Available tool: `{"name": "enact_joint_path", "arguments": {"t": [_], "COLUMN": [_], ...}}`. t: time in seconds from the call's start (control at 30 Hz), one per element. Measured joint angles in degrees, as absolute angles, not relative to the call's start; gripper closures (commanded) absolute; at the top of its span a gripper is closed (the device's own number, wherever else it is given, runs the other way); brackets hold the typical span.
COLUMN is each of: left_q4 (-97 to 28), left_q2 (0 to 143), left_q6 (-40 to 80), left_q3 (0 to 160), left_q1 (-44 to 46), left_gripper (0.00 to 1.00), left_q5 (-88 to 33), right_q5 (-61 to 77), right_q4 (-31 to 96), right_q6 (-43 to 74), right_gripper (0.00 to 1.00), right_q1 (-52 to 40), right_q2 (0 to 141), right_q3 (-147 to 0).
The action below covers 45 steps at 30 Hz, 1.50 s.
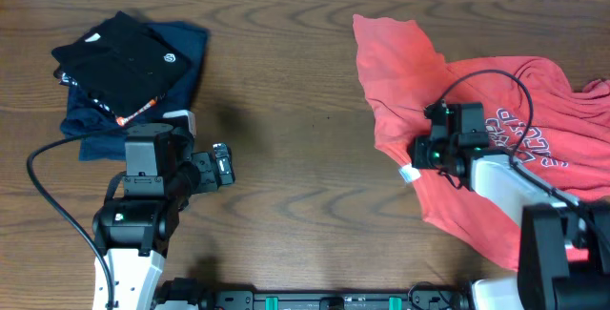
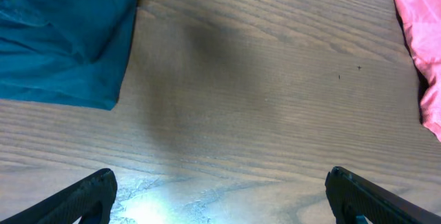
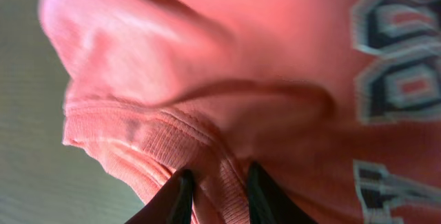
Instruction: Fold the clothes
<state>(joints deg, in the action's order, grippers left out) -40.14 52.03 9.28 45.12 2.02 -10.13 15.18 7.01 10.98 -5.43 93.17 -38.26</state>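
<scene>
Even light from above, soft focus close in at my right wrist.

From overhead the wooden table [image 1: 286, 81] is evenly and moderately lit; a pale strip along the top of the frame is blown out, and a soft shadow sits on the wood just beyond my left arm [image 1: 143, 157]. In my left wrist view a broad dim patch lies across sharp grain, and a white hot spot glares at the bottom edge between my dark fingers [image 2: 83, 196]. My right wrist view is the poorest (too close to focus): the coral T-shirt [image 3: 227, 58] fills it, washed pale at upper left, its lettering [image 3: 393, 58] smeared, only the ribbed edge [image 3: 158, 141] near my fingertips [image 3: 182, 196] half crisp.
</scene>
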Motion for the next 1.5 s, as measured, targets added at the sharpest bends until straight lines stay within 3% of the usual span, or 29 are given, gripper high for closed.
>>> {"name": "enact_joint_path", "arguments": {"t": [0.3,0.63,0.7,1.07,1.17,1.23,1.27,1.3,1.5], "left_q4": [-40.14,-40.12,-40.12,-40.01,-38.65,-36.53,-35.55,-34.28,-25.82], "left_q2": [52.03,52.03,52.03,52.60,54.15,55.96,56.97,58.13,68.42], "left_q6": [9.28,9.30,9.30,9.63,10.39,11.14,11.81,12.29,18.70], "left_q3": [45.12,45.12,45.12,45.12,45.12,45.12,45.12,45.15,45.19], "left_q1": [2.02,2.02,2.02,2.85,6.26,9.91,11.81,13.74,26.81], "left_gripper": [0.02,0.02,0.02,0.03,0.03,0.04,0.04,0.03,0.03], "left_q5": [-10.15,-10.15,-10.15,-10.09,-10.13,-10.22,-10.17,-10.17,-10.22], "right_q5": [19.68,20.84,21.19,14.44,11.22,9.98,9.52,8.99,7.77], "right_q4": [-4.10,-2.28,0.95,41.76,48.58,52.29,54.00,55.13,60.75], "right_q6": [14.37,16.16,16.14,10.31,9.58,9.34,9.10,9.26,8.71], "right_gripper": [0.70,0.60,0.60,0.28,0.24,0.16,0.05,0.01,0.01], "right_q1": [-8.40,-15.94,-16.14,-12.93,-9.47,-6.33,-4.56,-3.18,6.22], "right_q2": [104.40,114.50,114.50,111.72,107.09,103.39,101.65,100.16,92.77], "right_q3": [-46.98,-65.17,-68.93,-88.33,-89.36,-89.62,-89.84,-90.00,-90.37]}}
